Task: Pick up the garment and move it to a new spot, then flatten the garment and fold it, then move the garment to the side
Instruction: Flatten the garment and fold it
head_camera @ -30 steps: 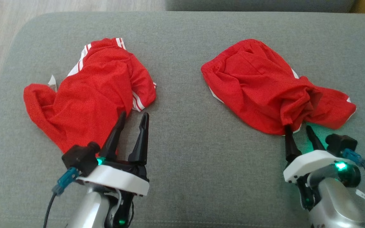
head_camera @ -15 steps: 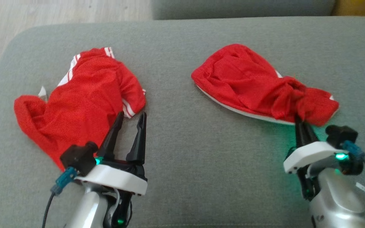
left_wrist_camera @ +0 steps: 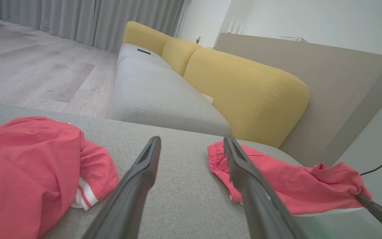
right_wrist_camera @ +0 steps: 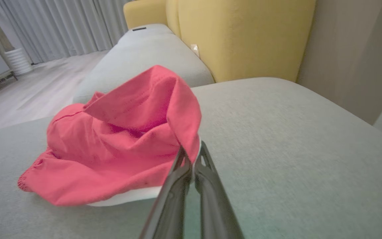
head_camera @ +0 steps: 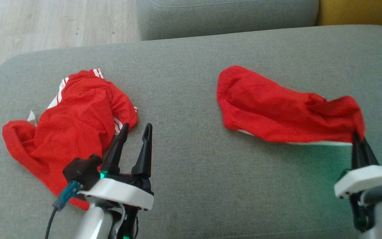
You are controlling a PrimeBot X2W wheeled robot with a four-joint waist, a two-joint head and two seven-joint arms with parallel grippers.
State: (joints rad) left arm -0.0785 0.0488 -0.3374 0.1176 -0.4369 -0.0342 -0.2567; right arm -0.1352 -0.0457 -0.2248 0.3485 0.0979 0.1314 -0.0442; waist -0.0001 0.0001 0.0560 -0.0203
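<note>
On the right side of a grey sofa cushion [head_camera: 184,172], the robot's right end effector [head_camera: 357,138] is pinched shut on one corner of a red garment [head_camera: 277,114], holding that corner raised while the far end lies on the cushion. Well apart to the left, the left end effector [head_camera: 136,127] hovers with its fingers spread wide and nothing between them, just beside a second red garment [head_camera: 71,129] with white stripes, crumpled near the cushion's left edge. Yellow backrests [left_wrist_camera: 244,89] stand behind.
</note>
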